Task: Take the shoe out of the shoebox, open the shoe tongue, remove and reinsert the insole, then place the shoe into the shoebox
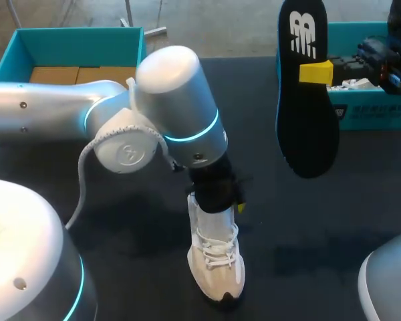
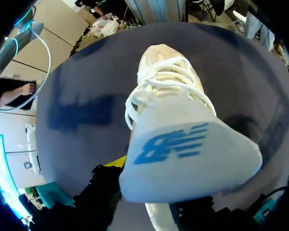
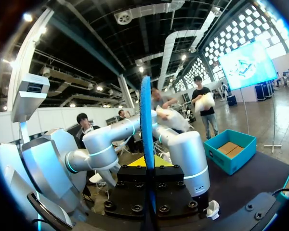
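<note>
Shoe [image 1: 217,264]: cream, laced, upright on its sole on the dark worktop [image 1: 120,221] near the front middle, well apart from both boxes. Tongue [image 2: 188,154]: raised clear of the laces, blue logo facing the left wrist view. Left gripper [image 1: 217,194]: straight above the shoe's opening at the heel end; the tongue covers its tips, so whether the jaws grip it cannot be told. Insole [image 1: 307,100]: black, held in the air above the worktop's right side, clamped between the jaws of the right gripper [image 1: 317,72]. Shoebox [image 1: 27,40]: teal, open, far left corner, brown card inside. Second teal box [image 1: 374,114]: far right, white paper inside.
</note>
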Tool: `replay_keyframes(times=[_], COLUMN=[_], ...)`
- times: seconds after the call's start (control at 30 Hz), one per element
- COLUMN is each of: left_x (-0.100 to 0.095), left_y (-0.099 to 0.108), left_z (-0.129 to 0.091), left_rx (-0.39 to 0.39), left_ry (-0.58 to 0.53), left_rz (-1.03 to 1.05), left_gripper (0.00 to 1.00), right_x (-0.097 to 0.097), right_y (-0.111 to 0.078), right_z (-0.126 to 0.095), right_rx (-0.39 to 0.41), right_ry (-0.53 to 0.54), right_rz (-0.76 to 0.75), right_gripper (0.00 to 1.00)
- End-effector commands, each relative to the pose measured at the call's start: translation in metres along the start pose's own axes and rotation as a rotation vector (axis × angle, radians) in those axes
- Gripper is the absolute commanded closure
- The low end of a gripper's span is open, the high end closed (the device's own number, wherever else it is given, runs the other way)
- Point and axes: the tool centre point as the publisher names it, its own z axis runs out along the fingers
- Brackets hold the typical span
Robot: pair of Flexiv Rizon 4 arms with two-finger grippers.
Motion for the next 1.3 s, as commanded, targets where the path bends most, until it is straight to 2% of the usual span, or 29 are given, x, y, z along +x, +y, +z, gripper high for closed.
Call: replay_keyframes(times=[0.03,0.07,0.37,0.7,1.07,1.3], left_x=[0.005,0.004,-0.003,-0.001,-0.010,-0.010], left_y=[-0.001,0.001,0.012,0.030,0.048,0.053], left_z=[-0.011,-0.016,-0.078,-0.126,-0.164,-0.179], left_rx=[-0.016,-0.018,-0.092,-0.121,-0.079,-0.029], left_ry=[-0.028,-0.047,-0.282,-0.641,-0.846,-0.945], left_rz=[-0.009,-0.019,-0.058,-0.077,-0.014,0.027], left_gripper=[0.12,0.00,0.00,0.00,0.00,0.00], right_x=[-0.003,-0.003,-0.003,-0.003,-0.003,-0.003], right_y=[0.001,0.001,0.001,0.001,0.001,0.001], right_z=[0.003,0.003,0.003,0.003,0.003,0.003], right_rx=[0.003,0.003,0.003,0.003,0.003,0.003], right_ry=[0.001,0.001,0.001,0.001,0.001,0.001], right_rz=[0.002,0.002,0.002,0.002,0.002,0.002], right_gripper=[1.00,1.00,1.00,1.00,1.00,1.00])
